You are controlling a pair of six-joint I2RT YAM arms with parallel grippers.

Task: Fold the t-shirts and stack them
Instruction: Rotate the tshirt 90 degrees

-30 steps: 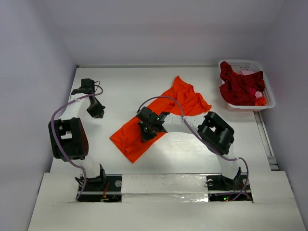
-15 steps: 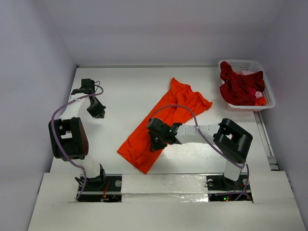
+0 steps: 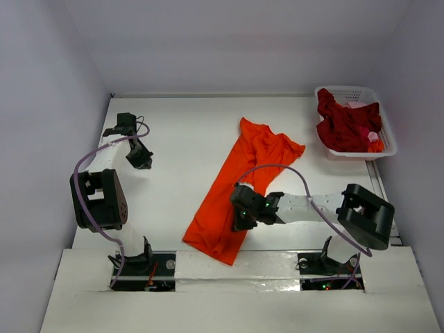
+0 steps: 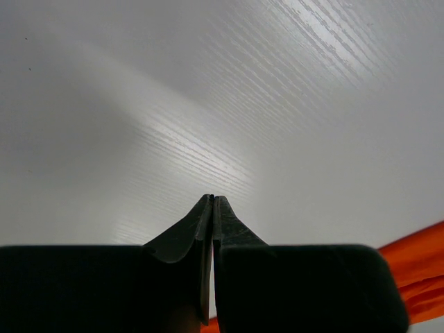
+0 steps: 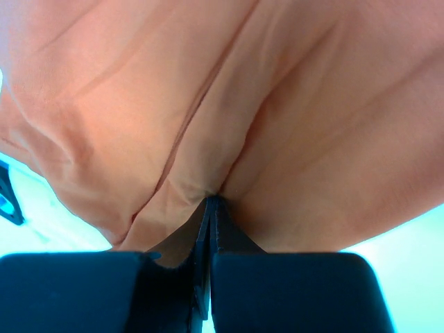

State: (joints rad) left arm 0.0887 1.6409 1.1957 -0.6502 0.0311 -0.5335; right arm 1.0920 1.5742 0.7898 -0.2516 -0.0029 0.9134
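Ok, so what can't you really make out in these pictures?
- Top view: how many red shirts fill the basket; they are bunched together.
- Top view: the part of the orange shirt under the right hand, which hides it.
- Right wrist view: how many layers are pinched; the cloth is close and blurred.
- Left wrist view: the shut left hand shows only an orange sliver, cut off by the frame edge.

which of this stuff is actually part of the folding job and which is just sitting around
Part of the job:
- orange t-shirt, pinched in the shut right gripper

Just there:
- dark red t-shirts, heaped at the far right
- white lattice basket holding the red ones
- left gripper, shut on nothing over the bare table
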